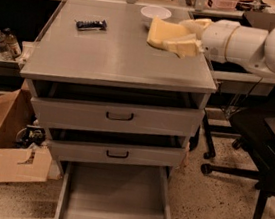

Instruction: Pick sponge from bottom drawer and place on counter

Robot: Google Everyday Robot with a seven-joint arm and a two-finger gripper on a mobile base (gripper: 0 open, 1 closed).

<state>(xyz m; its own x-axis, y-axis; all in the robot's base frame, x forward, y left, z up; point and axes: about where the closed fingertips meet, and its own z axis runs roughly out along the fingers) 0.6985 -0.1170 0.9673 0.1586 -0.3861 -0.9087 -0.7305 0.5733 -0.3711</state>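
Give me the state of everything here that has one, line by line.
Sponge: gripped, over the counter's back right.
End effector: shut on the sponge.
Bottom drawer: pulled open.
Top drawer: almost shut.
Middle drawer: almost shut.
White bowl: upright.
Cardboard box: flaps open.

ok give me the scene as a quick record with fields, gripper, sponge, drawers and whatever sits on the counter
gripper: over the counter's right rear part, shut on the sponge
sponge: pale yellow, held beside the white bowl; contact with the counter cannot be told
counter: grey; white bowl at the back, small black object at the left rear
bottom drawer: pulled out, sponge not in it
upper drawers: two, black handles
beside cabinet: cardboard box on the left, chair on the right
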